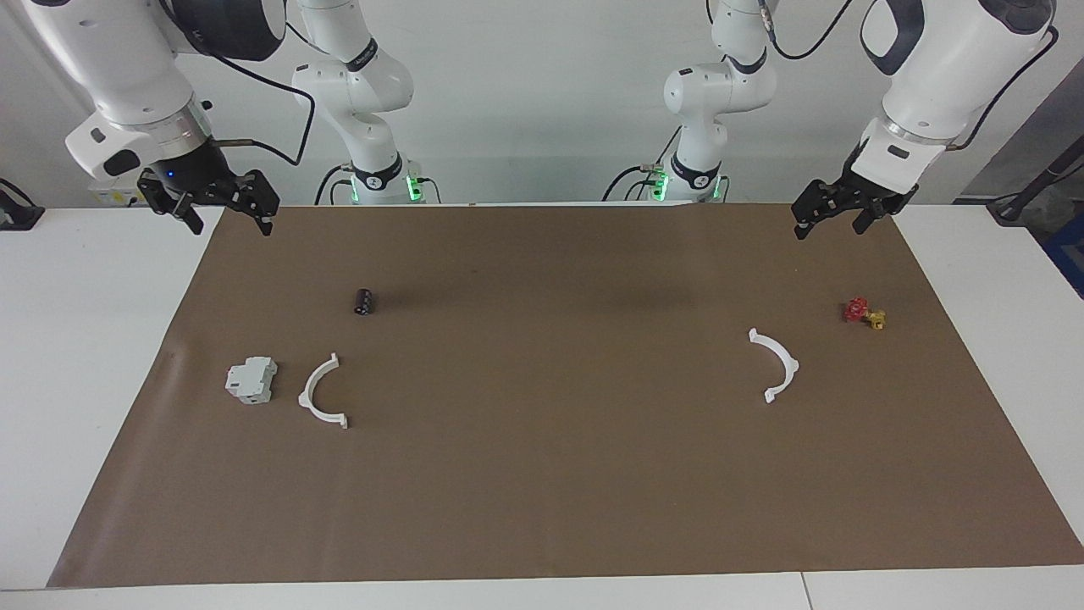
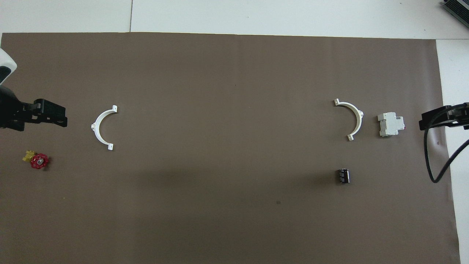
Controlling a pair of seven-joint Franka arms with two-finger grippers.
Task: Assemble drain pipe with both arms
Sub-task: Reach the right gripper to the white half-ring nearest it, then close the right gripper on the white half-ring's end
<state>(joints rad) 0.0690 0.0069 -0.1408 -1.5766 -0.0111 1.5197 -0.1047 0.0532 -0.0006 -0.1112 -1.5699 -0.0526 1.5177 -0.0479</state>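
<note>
Two white half-rings of the drain pipe lie flat on the brown mat that covers the counter, well apart from each other and not joined. One half-ring lies toward the right arm's end of the counter, just beside a grey-white boxy block and a little farther from the robots than a small black cylinder. The other half-ring lies toward the left arm's end, near a small red and yellow valve that sits a bit nearer to the robots. The open sides of the two curves face each other across the middle of the mat.

Both arms hang raised, touching nothing. The right hand hovers over the mat's edge at its own end of the counter, fingers spread wide and empty. The left hand hovers over the mat at its end, above the valve's side of the counter, fingers likewise parted and empty. In the overhead view the left hand shows at one edge and the right hand at the other, with the half-rings lying between them
</note>
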